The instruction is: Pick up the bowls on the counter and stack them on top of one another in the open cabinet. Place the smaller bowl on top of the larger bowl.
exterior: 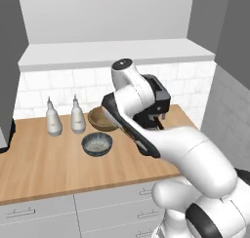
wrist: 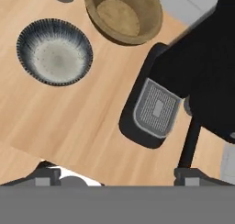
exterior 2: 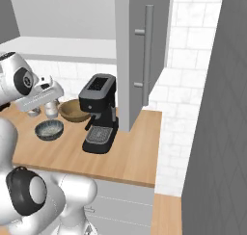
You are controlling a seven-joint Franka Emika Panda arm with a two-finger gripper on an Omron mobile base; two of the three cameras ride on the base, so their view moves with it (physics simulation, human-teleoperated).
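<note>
1. Two bowls sit on the table (exterior: 44,168), apart: the larger bowl (wrist: 123,15) by the wall beside the two white bottles (exterior: 65,117), the smaller bowl (wrist: 54,51) in front of it.
2. Open cabinet (exterior: 117,54) above holds nothing; stacking not yet begun, judging by this.
3. Fingers (wrist: 117,175) hang spread wide over bare wood beside the coffee machine (exterior 2: 100,112), holding nothing.

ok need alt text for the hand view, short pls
Looking down on a wooden counter: a small blue-grey speckled bowl at upper left, a wider brown wooden bowl beside it at top, both empty. A black coffee machine fills the right side, and the gripper is open above bare wood.
</note>
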